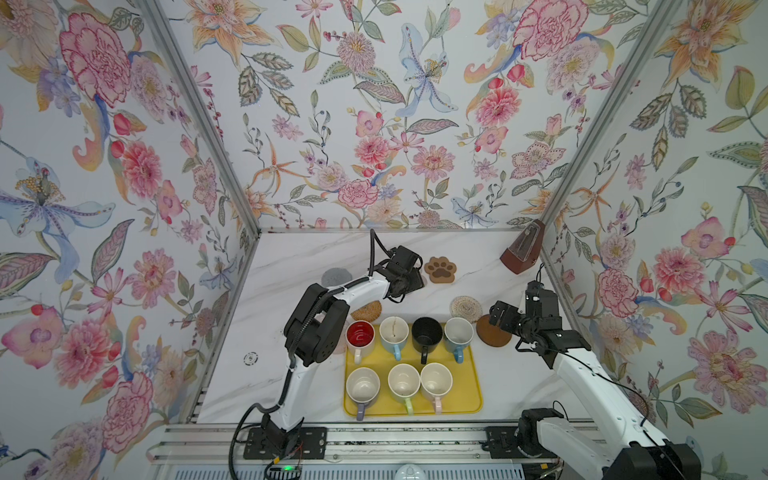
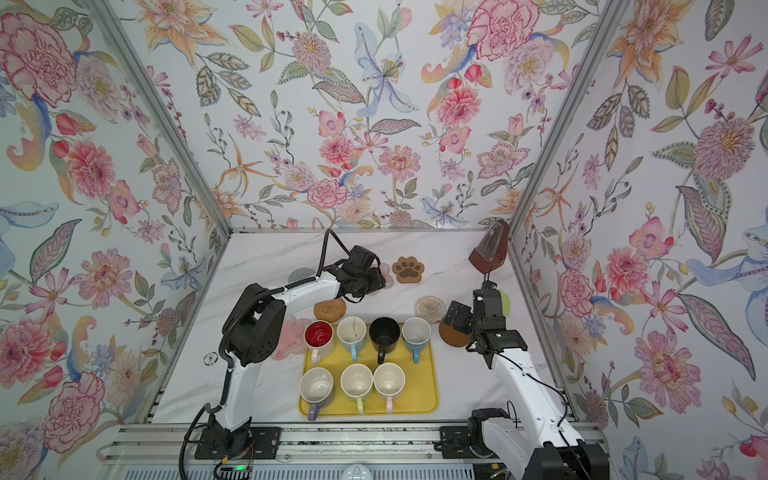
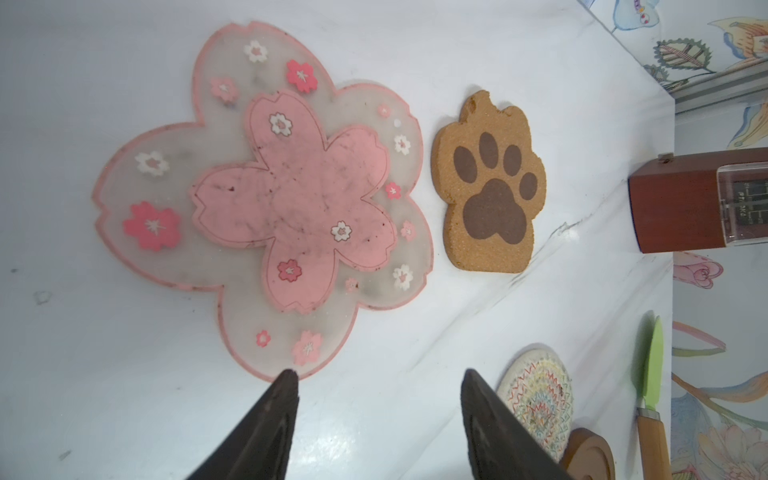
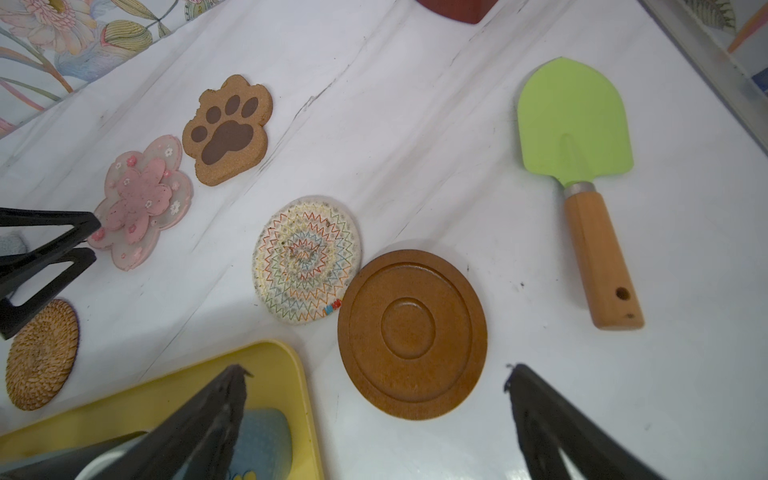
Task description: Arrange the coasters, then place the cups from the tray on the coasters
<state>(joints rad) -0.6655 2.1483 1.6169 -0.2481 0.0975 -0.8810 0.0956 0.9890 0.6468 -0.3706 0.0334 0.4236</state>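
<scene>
Both top views, cups (image 1: pixel 404 384) handles nearward, left end effector (image 3: pixel 379 374) part-open, right end effector (image 4: pixel 375 368) wide, both empty

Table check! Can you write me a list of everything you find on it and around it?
surface: white marble table, few dark specks.
job's things: seven cups on the tray; coasters lie on the table, none under a cup.
clutter: metronome, spatula.
grippers: left gripper open at flower coaster's edge; right gripper open over wooden disc; both empty.
cables: black cable loops up by left gripper.
surroundings: flowered walls.
</scene>
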